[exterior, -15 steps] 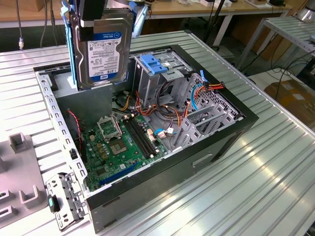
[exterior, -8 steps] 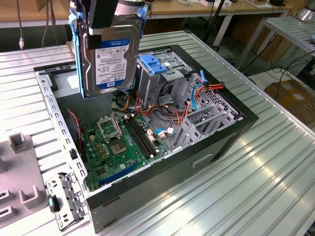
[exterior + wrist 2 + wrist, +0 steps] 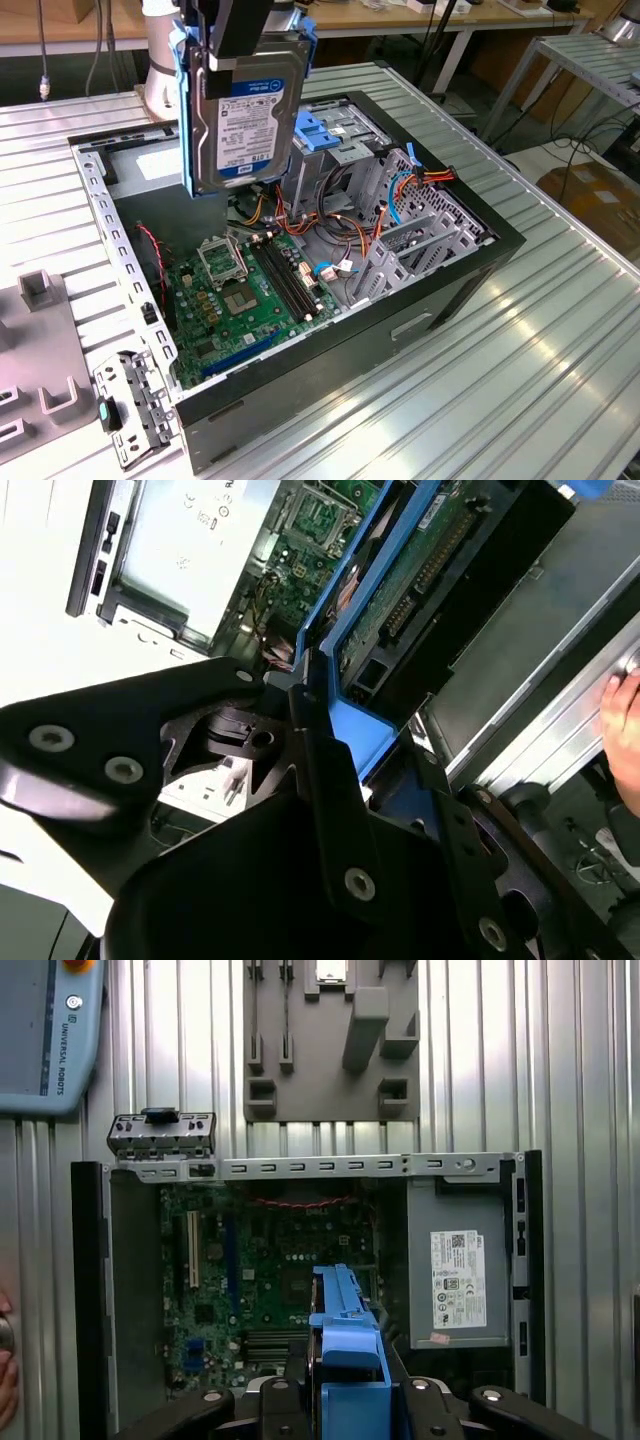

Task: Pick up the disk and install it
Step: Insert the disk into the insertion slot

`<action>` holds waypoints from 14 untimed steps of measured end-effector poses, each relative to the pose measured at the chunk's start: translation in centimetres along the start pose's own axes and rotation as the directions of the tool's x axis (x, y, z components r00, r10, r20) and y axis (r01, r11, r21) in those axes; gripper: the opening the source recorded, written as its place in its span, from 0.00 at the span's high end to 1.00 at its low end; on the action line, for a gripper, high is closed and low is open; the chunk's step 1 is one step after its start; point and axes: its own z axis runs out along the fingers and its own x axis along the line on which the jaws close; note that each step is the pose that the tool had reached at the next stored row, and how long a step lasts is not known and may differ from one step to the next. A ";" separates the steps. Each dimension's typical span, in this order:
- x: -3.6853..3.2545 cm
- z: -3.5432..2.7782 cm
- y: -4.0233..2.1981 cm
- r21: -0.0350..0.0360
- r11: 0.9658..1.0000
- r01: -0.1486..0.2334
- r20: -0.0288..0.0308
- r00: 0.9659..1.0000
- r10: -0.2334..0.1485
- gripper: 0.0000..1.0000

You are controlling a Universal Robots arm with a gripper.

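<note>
While disk (image 3: 245, 120) was held clamped between gripper (image 3: 238, 55) fingers, hung upright below them over open computer case (image 3: 480, 250), pickup was judged done; seating in drive cage (image 3: 335, 135) below fingers not yet done.

The gripper (image 3: 243, 50) hangs at the top of the exterior view, pointing straight down. Its black fingers are closed on the upper end of the disk (image 3: 245, 125), which it holds on edge in the air. Just behind it, toward the exterior view's left, stands a pale, rounded section of the arm (image 3: 160, 70). In both wrist views the gripper's black linkages spread out to either side. The fingers (image 3: 308, 742) come together at the middle, clamped against the disk's blue-railed end.
</note>
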 end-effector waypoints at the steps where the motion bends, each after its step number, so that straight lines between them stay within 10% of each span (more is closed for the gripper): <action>1: -0.01 0.02 -0.32 0.000 1.000 0.000 -0.001 1.000 0.000 0.63; 14: 0.92 0.12 -1.19 0.000 1.000 0.000 -0.005 1.000 0.000 0.63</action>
